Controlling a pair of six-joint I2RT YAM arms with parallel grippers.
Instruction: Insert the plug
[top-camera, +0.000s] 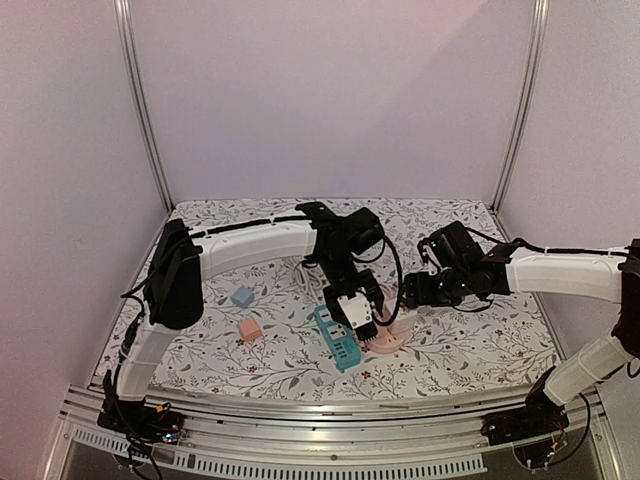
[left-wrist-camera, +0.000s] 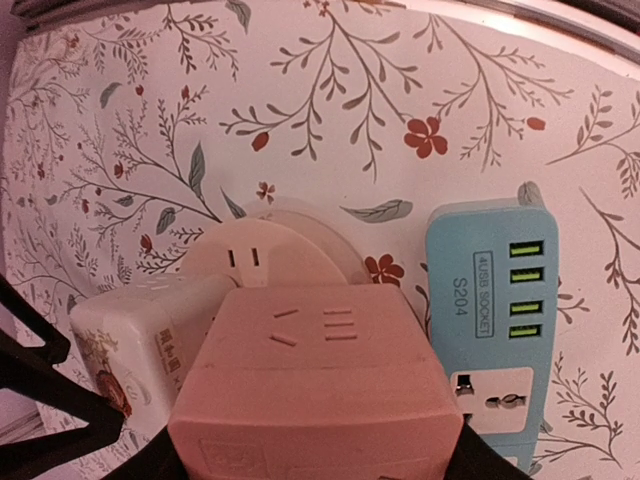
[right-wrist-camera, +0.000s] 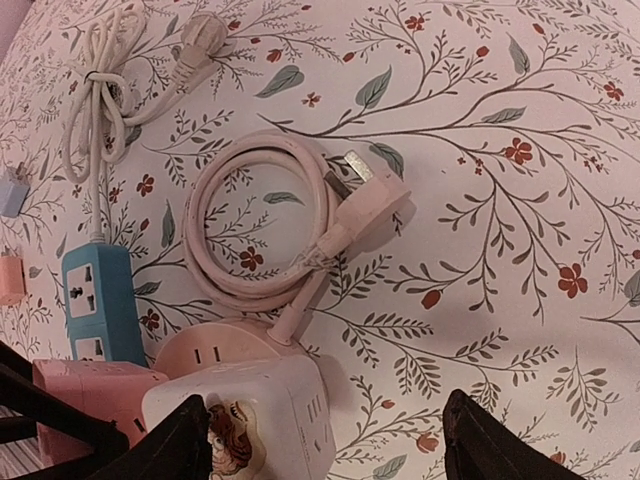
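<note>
Because it carries everything else, floral tablecloth: printed fabric, flat and soft; sockets could skid on it, so the push should go straight down, not sideways.
left gripper: jaws part-closed, clamped on the pink cube adapter; it should be level so that pins meet slots square.
right gripper: jaws wide, gripping nothing, over the white cube socket; free to brace the base.
blue power strip: hard glossy bar with four green USB ports and two universal outlets; just beside the round socket.
pink cable: rubbery loose coil ending in a flat pink plug, which lies on the cloth apart from every outlet.
round socket: smooth pale disc, slots upward, partly hidden behind the cube.
white cube socket: rounded corners, cartoon print, beside the pink one.
pink cube adapter: matte, blocky, slotted face; pins unseen. Probably the plug in hand, near the disc; I cannot tell whether they touch.
</note>
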